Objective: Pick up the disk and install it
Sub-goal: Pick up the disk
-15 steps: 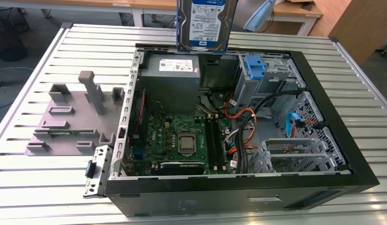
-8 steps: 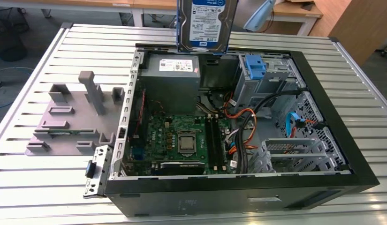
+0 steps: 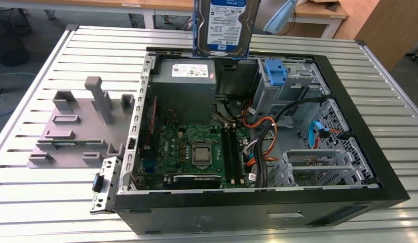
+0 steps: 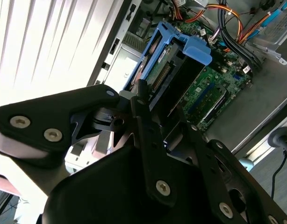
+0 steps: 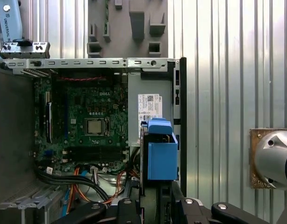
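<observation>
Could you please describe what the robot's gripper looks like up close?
In the second wrist view the gripper is matte black, built from flat, angular linkage bars joined by round silver screws. Its fingers are narrow black bars. A pale, rounded part sits beneath one of the wide outer links.

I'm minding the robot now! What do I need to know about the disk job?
Gripper: shut on the disk, holding it upright.
Disk: in the air over the open computer case, near the grey power-supply box.
Done: the disk is picked up.
Left: it is not seated in the case yet, so it is not installed.
</observation>
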Motion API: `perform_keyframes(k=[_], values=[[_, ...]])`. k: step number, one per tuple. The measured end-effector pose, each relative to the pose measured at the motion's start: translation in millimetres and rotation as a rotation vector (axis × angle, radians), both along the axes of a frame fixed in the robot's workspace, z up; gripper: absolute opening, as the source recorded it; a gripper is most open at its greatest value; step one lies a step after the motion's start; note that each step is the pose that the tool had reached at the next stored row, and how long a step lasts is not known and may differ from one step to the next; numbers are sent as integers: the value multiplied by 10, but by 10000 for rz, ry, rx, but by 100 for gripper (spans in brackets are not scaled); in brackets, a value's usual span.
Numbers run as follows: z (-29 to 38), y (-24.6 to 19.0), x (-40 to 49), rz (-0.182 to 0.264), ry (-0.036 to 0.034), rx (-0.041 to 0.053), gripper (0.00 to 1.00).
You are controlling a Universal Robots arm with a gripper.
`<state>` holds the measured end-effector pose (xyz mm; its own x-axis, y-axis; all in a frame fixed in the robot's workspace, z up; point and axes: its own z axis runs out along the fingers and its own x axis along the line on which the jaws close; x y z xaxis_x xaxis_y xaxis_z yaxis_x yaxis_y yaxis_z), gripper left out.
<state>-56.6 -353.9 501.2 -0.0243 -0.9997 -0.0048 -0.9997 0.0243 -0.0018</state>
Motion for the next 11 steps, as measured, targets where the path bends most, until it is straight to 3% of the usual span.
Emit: perform_keyframes(k=[5, 11], values=[[-3, -31, 16, 0, 0, 0, 35], [-6, -132, 16, 0, 0, 0, 35]])
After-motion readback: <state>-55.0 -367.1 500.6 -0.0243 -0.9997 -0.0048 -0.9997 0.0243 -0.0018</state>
